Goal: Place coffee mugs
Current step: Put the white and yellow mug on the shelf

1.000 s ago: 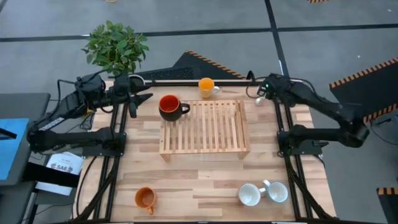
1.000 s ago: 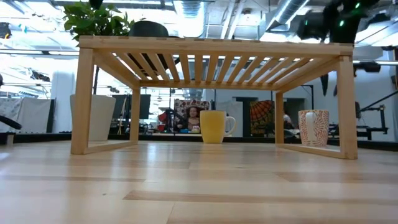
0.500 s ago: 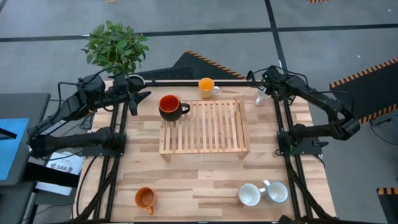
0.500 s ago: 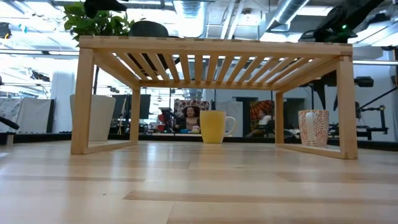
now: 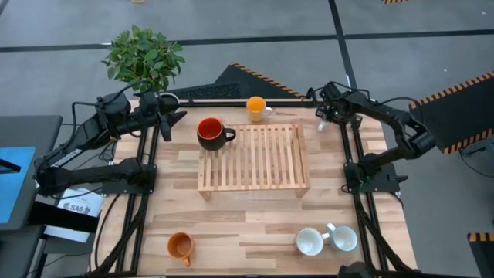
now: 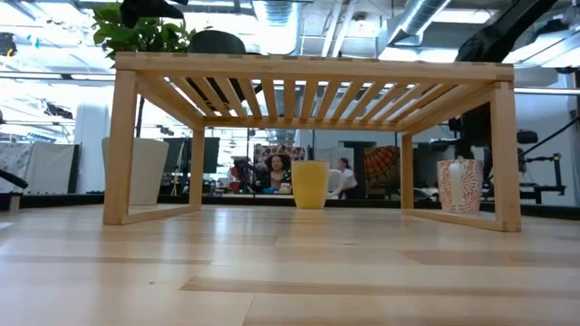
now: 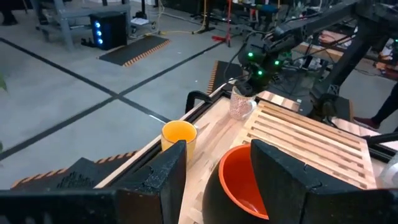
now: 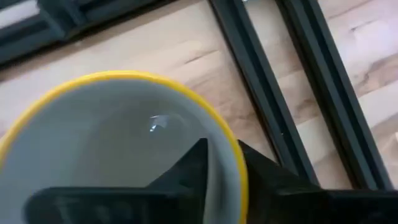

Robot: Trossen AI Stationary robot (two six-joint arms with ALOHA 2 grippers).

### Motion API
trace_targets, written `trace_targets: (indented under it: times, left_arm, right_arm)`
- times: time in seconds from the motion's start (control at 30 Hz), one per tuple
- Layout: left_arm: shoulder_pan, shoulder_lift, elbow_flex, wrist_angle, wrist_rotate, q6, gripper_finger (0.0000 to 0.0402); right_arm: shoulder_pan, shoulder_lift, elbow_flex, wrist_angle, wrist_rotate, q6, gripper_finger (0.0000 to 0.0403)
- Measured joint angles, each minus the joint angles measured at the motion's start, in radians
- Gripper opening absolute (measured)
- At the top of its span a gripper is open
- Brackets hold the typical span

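Right gripper point(image 5: 325, 116) at the table's far right corner, fingers straddling the yellow-edged rim of a glossy patterned mug point(image 6: 459, 186), one inside, one outside. Left gripper point(image 5: 176, 117) part open beside the red mug point(image 5: 210, 131), not touching. Red mug sits on the slatted wooden rack point(image 5: 255, 158); yellow mug point(image 5: 256, 106) behind the rack.

rack point(image 5: 255, 158) blocks table centre | front strip holds three mugs | plant point(image 5: 143, 55) crowds far-left corner
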Motion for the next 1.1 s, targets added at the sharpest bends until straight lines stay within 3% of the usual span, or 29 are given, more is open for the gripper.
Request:
trace_targets:
  times: [0.1,0.33,0.53,0.67,0.8,0.93,1.1]
  left_arm:
    - [0.000,0.000,0.000,-0.002,-0.009,-0.019,0.0163]
    - [0.000,0.000,0.000,-0.002,-0.010,-0.037,0.0163]
    - [0.000,0.000,0.000,-0.002,-0.010,-0.038,0.0163]
    - [0.000,0.000,0.000,-0.002,-0.010,-0.038,0.0163]
    - [0.000,0.000,0.000,-0.002,-0.010,-0.038,0.0163]
    - [0.000,0.000,0.000,-0.002,-0.010,-0.038,0.0163]
    - [0.000,0.000,0.000,-0.003,-0.010,-0.038,0.0163]
  right_arm:
    - [0.009,-0.029,0.001,-0.026,-0.004,-0.070,0.0045]
    - [0.058,-0.184,0.044,-0.137,-0.004,-0.240,0.0046]
    - [0.148,-0.325,0.265,-0.237,-0.001,-0.326,0.0046]
    - [0.240,-0.338,0.466,-0.301,-0.088,-0.388,0.0046]
    - [0.419,-0.270,0.654,-0.307,-0.221,-0.409,0.0046]
    - [0.653,-0.115,0.807,-0.307,-0.193,-0.404,0.0046]
    - [0.799,0.103,0.983,-0.283,-0.180,-0.441,0.0046]
